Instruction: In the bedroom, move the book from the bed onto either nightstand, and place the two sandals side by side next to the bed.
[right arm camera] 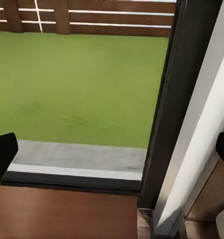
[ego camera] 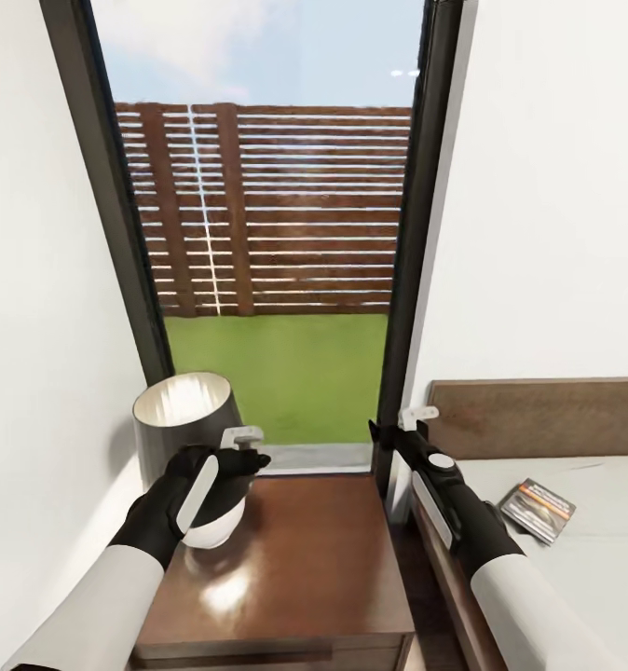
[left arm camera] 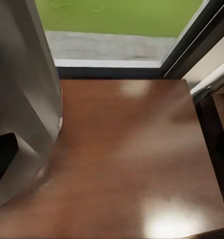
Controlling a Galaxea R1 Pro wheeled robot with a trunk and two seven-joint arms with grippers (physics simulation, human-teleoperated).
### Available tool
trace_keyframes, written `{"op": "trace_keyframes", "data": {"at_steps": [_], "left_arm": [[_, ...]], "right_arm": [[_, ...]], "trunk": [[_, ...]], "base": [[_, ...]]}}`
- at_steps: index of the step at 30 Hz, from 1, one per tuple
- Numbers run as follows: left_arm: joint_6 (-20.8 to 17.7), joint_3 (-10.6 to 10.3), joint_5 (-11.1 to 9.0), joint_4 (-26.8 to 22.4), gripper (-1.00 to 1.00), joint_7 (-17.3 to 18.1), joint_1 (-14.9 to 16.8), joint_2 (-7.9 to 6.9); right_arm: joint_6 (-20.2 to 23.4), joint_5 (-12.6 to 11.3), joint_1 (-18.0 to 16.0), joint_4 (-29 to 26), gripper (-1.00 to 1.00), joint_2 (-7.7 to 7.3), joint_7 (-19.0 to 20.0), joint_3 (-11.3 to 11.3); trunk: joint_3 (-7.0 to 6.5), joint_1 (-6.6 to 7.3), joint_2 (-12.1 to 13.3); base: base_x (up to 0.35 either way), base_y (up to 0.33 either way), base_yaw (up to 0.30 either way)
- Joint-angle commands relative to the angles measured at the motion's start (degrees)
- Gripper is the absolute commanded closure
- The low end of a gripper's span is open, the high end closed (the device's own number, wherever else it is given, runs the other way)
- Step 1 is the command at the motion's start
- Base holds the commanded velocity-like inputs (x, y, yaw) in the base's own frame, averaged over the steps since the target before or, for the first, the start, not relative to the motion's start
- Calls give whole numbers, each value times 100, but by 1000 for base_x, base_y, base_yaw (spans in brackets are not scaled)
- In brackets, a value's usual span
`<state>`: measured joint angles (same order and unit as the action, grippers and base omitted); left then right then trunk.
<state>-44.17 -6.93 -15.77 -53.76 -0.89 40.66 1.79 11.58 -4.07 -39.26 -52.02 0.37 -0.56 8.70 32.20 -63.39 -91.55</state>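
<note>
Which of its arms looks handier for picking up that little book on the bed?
Probably the right: its gripper hangs by the grey mattress where the small orange-banded paperback lies. The left gripper hovers over the dark-brown wooden nightstand.

Under my left gripper sits the nightstand; the book lies on the bed, right of my right gripper.

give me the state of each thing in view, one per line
small paperback book with an orange band: lying flat on the bed, not yet moved
light-grey mattress bed: bears the book
dark-brown wooden nightstand: bears only the lamp
grey lamp shade: upright on the nightstand
left gripper: holds nothing, beside the lamp
right gripper: open, empty
</note>
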Motion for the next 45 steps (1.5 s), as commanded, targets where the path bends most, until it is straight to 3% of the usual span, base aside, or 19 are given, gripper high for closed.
{"op": "trace_keyframes", "data": {"at_steps": [1, 19, 34, 42, 45], "left_arm": [[-25, -2, -15, -8, -100, -9, 3, -1], [-22, 1, -23, -11, -100, -1, 3, -3], [-30, 7, -23, -11, -100, 5, 3, -3], [-30, 1, -23, -17, -100, 8, 1, -3], [-24, 3, -18, -25, -100, 6, 3, -3]], "right_arm": [[25, -44, -3, -7, -100, -1, -6, 3], [20, -55, -1, -2, -100, -10, -6, 6], [11, -47, -2, 16, -100, -10, -19, 10], [3, -45, -3, 8, -100, -10, -15, 8], [3, -46, -2, 9, -100, -10, -14, 8]], "trunk": [[-12, 23, 38], [-335, 418, 760], [-605, 748, 1362], [-748, 923, 1683], [-748, 923, 1683]], "base": [[9, 0, -6], [1, 0, -234], [0, 0, -31], [0, 0, -221], [0, 0, -202]]}}
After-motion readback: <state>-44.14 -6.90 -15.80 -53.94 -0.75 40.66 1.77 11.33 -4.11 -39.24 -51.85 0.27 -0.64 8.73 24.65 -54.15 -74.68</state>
